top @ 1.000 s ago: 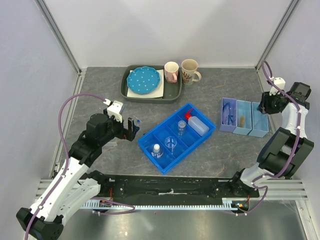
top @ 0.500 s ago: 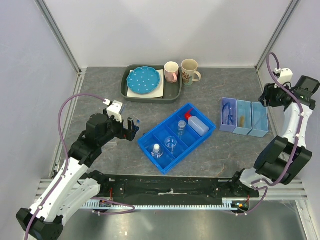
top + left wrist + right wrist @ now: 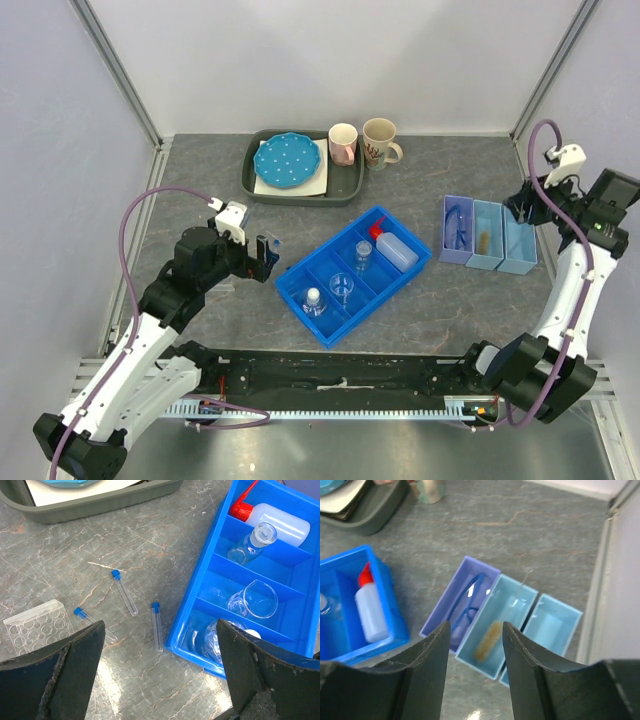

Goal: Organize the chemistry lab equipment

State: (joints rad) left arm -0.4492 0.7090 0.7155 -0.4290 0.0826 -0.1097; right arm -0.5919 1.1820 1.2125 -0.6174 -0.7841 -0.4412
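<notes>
the desk (image 3: 200,180) is seen as grey stone, veined with pale and rust lines. a bright blue divided tray (image 3: 325,247) is shown with a white squeeze bottle (image 3: 400,252) nozzled in red and a clear glass beaker (image 3: 252,599). clear test tubes (image 3: 125,592) are capped in blue. a blue plate (image 3: 288,160) is dotted white, in a dark grey tray (image 3: 247,172). one bin (image 3: 451,582) is coloured lavender, with blue-framed safety glasses (image 3: 465,605); a pale blue bin (image 3: 519,583) is shown with a tan brush (image 3: 487,640).

right arm | unfolded upward, elbow swung toward the front edge | right hand (image 3: 520,205) shifted slightly (near the bins (image 3: 490,238))
</notes>
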